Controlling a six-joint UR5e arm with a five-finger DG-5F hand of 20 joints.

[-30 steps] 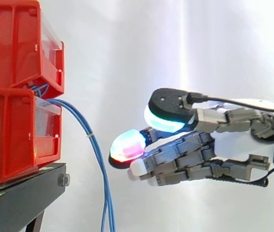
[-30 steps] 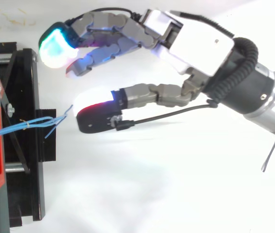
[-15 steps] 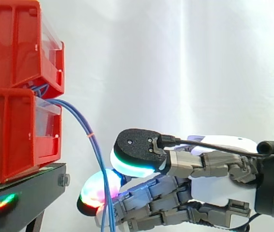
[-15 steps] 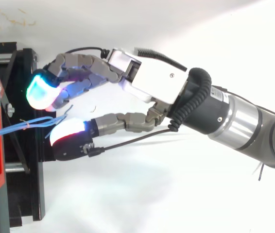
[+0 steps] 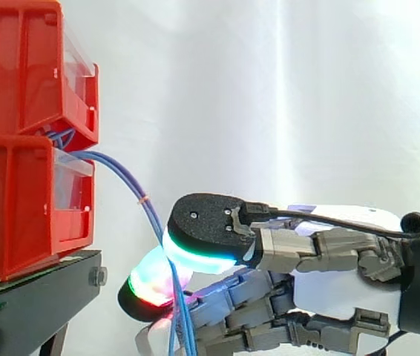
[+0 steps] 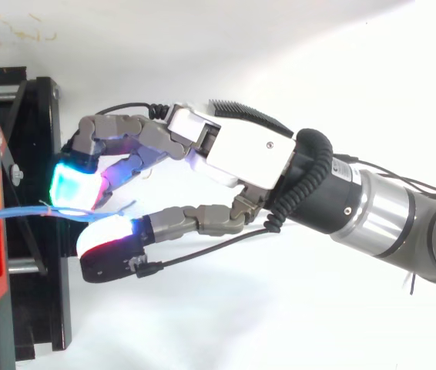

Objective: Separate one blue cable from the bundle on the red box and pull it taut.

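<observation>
Hand (image 6: 241,150) state: fingers and thumb curled inward, closed about the blue cables (image 5: 125,178). From the side, the hand lies low and roughly level, with the thumb uppermost. The thumb pad (image 5: 204,248) glows green and cyan along its lower face. Below and ahead of it, one finger pad (image 5: 151,285) glows in mixed red, green and magenta. The cables pass down between these two pads, emerge beneath them and run on to the bottom edge of the view. From above, a cyan-glowing finger pad sits just to one side of the cables and the white-glowing thumb pad just to the other, with the strands crossing the narrow gap between them. Whether one strand is parted from the rest inside the grasp cannot be told.

Cable routing: the cables leave the open top front of the lower red bin (image 5: 10,208), pass over its clear front panel (image 5: 73,196), arch outward and slope down to the hand. A small orange band (image 5: 142,199) wraps the strands just above the thumb pad.

Surroundings: the upper red bin (image 5: 17,67) is stacked on the lower one. Both stand on the black stand (image 5: 39,297) at the left of the side view. The arm (image 6: 403,223) reaches in from the right. The white curtain (image 5: 284,96) hangs behind the work.
</observation>
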